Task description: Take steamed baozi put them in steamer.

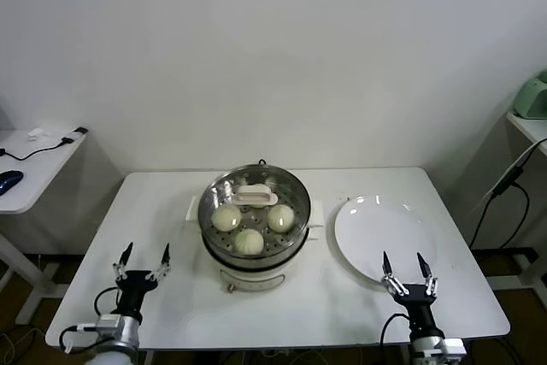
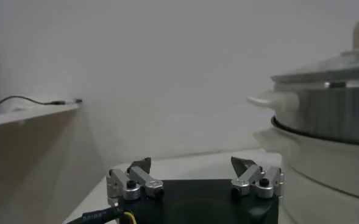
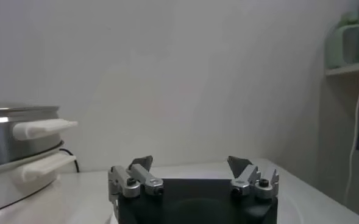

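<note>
The steamer (image 1: 255, 221) stands in the middle of the table, a shiny steel pot on a white base. Three steamed baozi lie on its perforated tray: one on the left (image 1: 226, 216), one on the right (image 1: 280, 216) and one in front (image 1: 249, 241). A white handle (image 1: 255, 196) shows over the tray's back. In the left wrist view a lid (image 2: 344, 64) covers the steamer (image 2: 328, 119). My left gripper (image 1: 144, 261) (image 2: 191, 163) is open and empty near the table's front left. My right gripper (image 1: 408, 269) (image 3: 190, 161) is open and empty over the near edge of the plate; the steamer (image 3: 8, 143) stands off to its side.
A flat white plate (image 1: 376, 224) with nothing on it lies right of the steamer. A side table (image 1: 34, 164) with a cable and a mouse stands at the far left. A shelf with a green device (image 1: 534, 96) and a hanging cable (image 1: 506, 184) are at the right.
</note>
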`<state>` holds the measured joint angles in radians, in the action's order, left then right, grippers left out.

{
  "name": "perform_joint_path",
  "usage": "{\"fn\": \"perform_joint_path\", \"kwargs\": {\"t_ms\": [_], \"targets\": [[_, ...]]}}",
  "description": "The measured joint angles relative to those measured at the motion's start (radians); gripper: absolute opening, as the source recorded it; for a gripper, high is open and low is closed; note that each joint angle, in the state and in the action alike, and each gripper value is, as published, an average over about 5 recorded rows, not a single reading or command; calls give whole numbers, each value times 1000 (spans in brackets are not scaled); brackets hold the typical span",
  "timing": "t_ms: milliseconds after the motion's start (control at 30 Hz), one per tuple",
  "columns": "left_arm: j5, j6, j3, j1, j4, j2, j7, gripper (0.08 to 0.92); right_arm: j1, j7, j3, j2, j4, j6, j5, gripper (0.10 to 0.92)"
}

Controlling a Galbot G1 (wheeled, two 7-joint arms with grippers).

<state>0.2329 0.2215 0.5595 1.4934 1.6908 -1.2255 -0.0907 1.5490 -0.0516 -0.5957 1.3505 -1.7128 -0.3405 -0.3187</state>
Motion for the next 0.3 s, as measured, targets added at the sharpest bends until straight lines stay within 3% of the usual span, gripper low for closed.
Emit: {"fn": "perform_joint_path", "kwargs": {"t_ms": [300], "targets": [[16, 40, -16, 16, -18, -6, 18, 823, -1, 0, 2, 0, 2, 8, -9, 823]]}}
